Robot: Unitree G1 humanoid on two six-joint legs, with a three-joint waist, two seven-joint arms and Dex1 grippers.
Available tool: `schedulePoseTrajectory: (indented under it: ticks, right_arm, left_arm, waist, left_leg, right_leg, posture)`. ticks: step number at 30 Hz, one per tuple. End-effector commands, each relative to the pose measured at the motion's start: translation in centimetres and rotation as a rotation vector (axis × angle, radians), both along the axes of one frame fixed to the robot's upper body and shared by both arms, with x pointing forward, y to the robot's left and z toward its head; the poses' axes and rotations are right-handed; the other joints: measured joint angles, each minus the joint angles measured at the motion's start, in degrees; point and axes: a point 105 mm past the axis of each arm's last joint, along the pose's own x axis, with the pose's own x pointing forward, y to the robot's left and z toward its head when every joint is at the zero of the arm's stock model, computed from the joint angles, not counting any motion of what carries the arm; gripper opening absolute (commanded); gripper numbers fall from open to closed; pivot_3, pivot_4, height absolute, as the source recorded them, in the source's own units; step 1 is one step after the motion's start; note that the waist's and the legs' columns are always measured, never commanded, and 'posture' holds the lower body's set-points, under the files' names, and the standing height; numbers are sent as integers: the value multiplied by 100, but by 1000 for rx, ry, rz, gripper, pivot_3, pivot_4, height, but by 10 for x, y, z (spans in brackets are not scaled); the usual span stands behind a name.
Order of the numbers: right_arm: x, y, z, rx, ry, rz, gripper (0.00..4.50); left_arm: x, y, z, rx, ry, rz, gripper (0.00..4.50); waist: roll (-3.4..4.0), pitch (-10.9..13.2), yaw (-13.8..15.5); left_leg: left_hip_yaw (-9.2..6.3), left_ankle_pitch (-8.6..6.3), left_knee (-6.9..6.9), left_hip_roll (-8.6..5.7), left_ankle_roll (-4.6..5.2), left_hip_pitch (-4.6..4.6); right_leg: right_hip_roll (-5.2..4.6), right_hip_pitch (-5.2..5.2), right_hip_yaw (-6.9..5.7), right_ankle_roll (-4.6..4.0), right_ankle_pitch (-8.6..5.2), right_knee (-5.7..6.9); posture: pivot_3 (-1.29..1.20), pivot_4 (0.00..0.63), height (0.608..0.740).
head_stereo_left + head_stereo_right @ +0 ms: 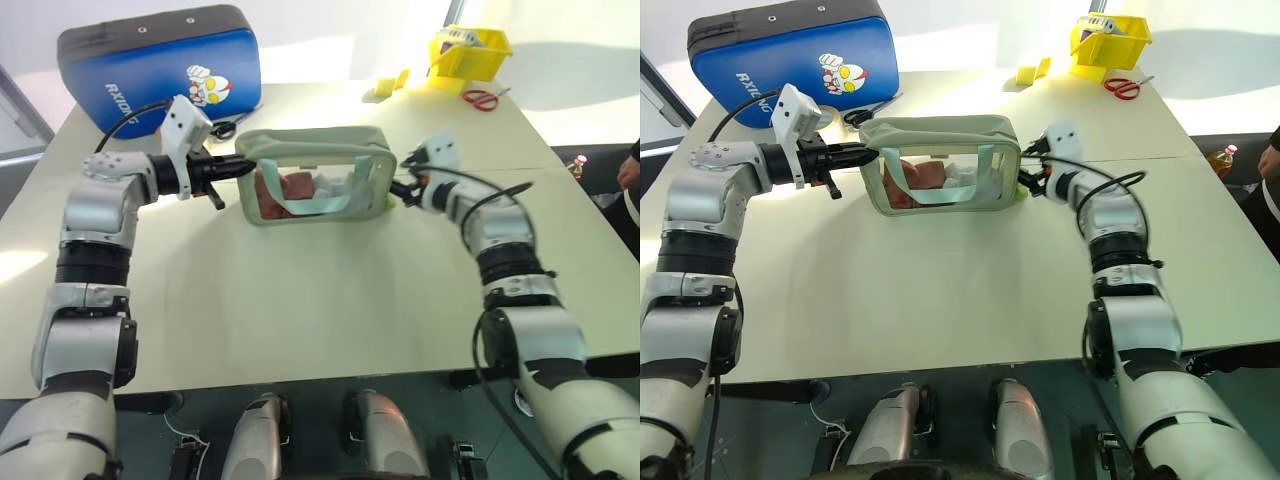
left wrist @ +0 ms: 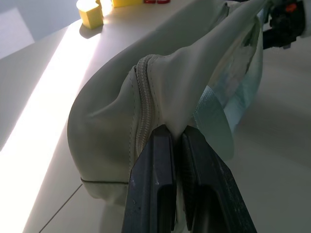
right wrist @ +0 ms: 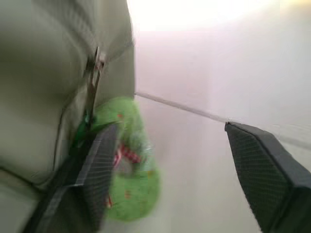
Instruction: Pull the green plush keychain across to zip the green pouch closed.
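Note:
The green pouch (image 1: 315, 165) stands upright mid-table, with red contents showing through its clear side and a teal strap on it. My left gripper (image 1: 243, 168) is shut on the fabric at the pouch's left end, beside the zipper track (image 2: 141, 107). The green plush keychain (image 3: 133, 179) hangs from the metal zipper pull (image 3: 92, 87) at the pouch's right end. My right gripper (image 3: 170, 131) is open at that end. One finger (image 3: 99, 165) lies against the keychain and the other stands well clear of it.
A big blue padded case (image 1: 160, 65) lies at the back left. At the back right are a yellow bin (image 1: 470, 50), red scissors (image 1: 482, 98) and a yellow block (image 1: 385, 88). A bottle (image 1: 577, 165) and a person's hand (image 1: 630, 168) are past the table's right edge.

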Motion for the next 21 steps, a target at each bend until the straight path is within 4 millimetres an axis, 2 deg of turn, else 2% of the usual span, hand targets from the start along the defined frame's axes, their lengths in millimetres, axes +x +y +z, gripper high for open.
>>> schedulePoseTrajectory:
  ticks: [1, 3, 5, 8, 11, 15, 21]
  right_arm:
    - [-18, -1, 47, -109, -79, 160, 4443]
    - [-34, -6, 55, -176, -57, 266, 4443]
    - [-58, -5, 61, -234, -30, 427, 4443]
    - [-82, 3, 73, -211, -18, 567, 4500]
    - [-90, 15, 86, -147, -39, 585, 4500]
    - [-96, 20, 92, -123, -70, 561, 4500]
    - [-99, 8, 105, -61, -126, 451, 4500]
  left_arm:
    - [-1, 3, 11, 15, -45, 3, 0]
    - [-1, 3, 11, 14, -41, 4, 0]
    - [-3, 3, 13, 4, -37, -17, 0]
    - [-7, 3, 20, -34, -27, -45, 976]
    - [-12, 8, 26, -42, -17, -55, 2434]
    - [-20, 28, 40, -52, -22, -23, 4392]
    - [-35, 58, 71, -85, -58, 65, 4455]
  waist:
    - [0, 0, 5]
    - [0, 0, 13]
    - [0, 0, 12]
    - [0, 0, 8]
    - [0, 0, -26]
    - [-1, 1, -11]
    - [-1, 1, 84]
  left_leg:
    - [0, 0, -1, 0, 0, 0]
    - [-1, -1, -1, 0, 1, -1]
    - [-1, -3, 0, 0, 2, -1]
    - [-1, -3, -1, 0, 3, -3]
    - [-1, -3, 0, 2, 2, -3]
    - [-1, -4, 0, 2, 1, -6]
    - [0, -7, 0, -3, 3, -15]
  right_leg:
    - [0, -1, 0, 0, 0, -1]
    - [0, -1, -1, 1, -1, -3]
    - [-1, 0, -1, 1, -2, -6]
    - [-1, -3, -1, 1, -2, -7]
    - [-2, -5, -1, 1, -1, -4]
    - [-5, -10, -2, 0, -1, -5]
    - [-13, -16, -2, 0, -1, -9]
  posture:
    - [0, 150, 740]
    - [0, 150, 740]
    - [0, 150, 740]
    - [0, 150, 740]
    - [0, 150, 740]
    - [0, 150, 740]
    - [0, 150, 740]
